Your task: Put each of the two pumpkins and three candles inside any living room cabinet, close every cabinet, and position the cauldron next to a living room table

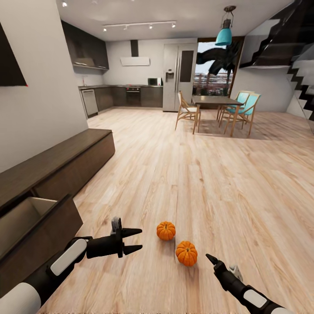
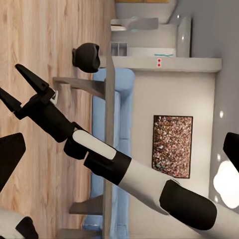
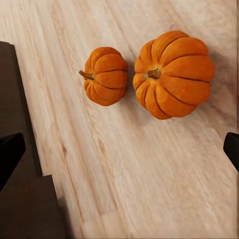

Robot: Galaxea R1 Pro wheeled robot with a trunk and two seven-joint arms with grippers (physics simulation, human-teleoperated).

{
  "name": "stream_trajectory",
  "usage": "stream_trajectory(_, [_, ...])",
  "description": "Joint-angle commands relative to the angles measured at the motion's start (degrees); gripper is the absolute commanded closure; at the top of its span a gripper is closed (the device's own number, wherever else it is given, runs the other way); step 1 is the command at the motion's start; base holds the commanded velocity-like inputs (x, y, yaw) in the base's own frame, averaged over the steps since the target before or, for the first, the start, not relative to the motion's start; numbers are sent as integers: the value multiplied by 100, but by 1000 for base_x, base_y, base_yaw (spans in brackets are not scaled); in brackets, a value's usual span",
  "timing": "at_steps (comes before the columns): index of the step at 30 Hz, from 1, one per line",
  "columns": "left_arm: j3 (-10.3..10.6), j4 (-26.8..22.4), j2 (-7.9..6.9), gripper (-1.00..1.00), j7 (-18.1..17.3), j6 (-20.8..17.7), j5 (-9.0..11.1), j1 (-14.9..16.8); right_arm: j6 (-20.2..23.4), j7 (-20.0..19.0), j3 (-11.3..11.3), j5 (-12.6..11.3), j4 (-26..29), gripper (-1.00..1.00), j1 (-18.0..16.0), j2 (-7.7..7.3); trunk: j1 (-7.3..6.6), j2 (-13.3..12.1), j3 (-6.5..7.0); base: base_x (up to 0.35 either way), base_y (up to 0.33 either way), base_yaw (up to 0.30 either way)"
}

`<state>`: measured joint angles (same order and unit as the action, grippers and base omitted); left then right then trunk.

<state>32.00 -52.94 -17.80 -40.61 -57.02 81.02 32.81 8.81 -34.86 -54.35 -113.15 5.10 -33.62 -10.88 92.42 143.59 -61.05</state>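
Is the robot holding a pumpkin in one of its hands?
No. Both pumpkins sit on the floor, untouched. The left hand is open and empty beside them; the right hand hangs above them, open too.

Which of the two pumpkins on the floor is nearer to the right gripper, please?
The pumpkin nearer the camera; it sits just ahead of the right gripper. The other pumpkin lies farther off, toward the left gripper.

Open-plan home: kitchen fridge [image 1: 179, 76], dining table [image 1: 214, 101], staircase [image 1: 301, 83]
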Motion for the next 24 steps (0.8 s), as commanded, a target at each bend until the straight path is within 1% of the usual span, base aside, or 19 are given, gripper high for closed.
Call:
stream_trajectory(1, [17,3,-5,-100,-25,-11,10,6,39,-21,-29,-63,0,-100,0,-2,1,4,-28,0,0,0])
stream_trajectory(6, [17,3,-5,-100,-26,-11,10,6,48,-60,-23,-88,-1,-100,4,6,14,11,-139,0,0,0])
stream_trajectory(12, [17,3,-5,-100,-26,-11,10,6,60,-107,-18,-101,-5,-100,28,-25,29,19,-272,0,0,0])
stream_trajectory(21, [15,4,-12,-100,-24,-11,10,6,83,-97,-9,-124,0,-100,28,-33,53,31,-471,0,0,0])
stream_trajectory(22, [15,4,-9,-100,-25,-11,10,6,353,-92,14,-142,15,-100,27,-26,53,31,-471,0,0,0])
stream_trajectory(24, [16,3,-6,-100,-25,-11,10,6,1075,-58,81,-217,20,-100,28,-16,55,32,-493,0,0,0])
